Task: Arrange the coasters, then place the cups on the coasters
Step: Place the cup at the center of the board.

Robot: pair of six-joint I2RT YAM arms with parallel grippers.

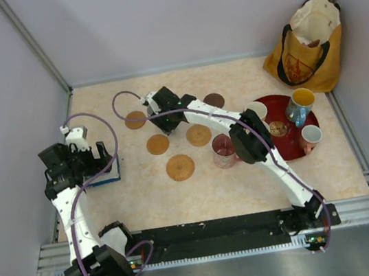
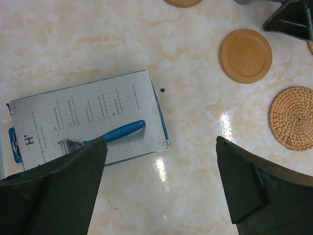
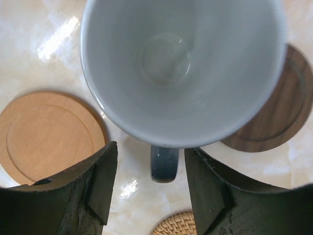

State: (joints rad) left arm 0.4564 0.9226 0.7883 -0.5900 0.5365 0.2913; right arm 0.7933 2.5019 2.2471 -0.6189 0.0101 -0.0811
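In the right wrist view a blue-grey cup (image 3: 183, 63) with a pale inside stands upright, covering part of a dark brown coaster (image 3: 288, 110). Its dark handle (image 3: 164, 164) lies between the jaws of my right gripper (image 3: 151, 149), which is open, with a gap on each side. A tan wooden coaster (image 3: 44, 137) lies left of the cup and a woven one (image 3: 181, 226) below it. From above, my right gripper (image 1: 162, 116) hides that cup. My left gripper (image 2: 160, 142) is open and empty over the razor box.
More coasters (image 1: 180, 167) lie mid-table, one dark brown (image 1: 214, 100). A pink cup (image 1: 224, 151) stands beside the red tray (image 1: 289, 149), which holds three cups. A yellow-orange bag (image 1: 307, 50) sits at the back right. A blue-edged razor box (image 2: 88, 120) lies under the left arm.
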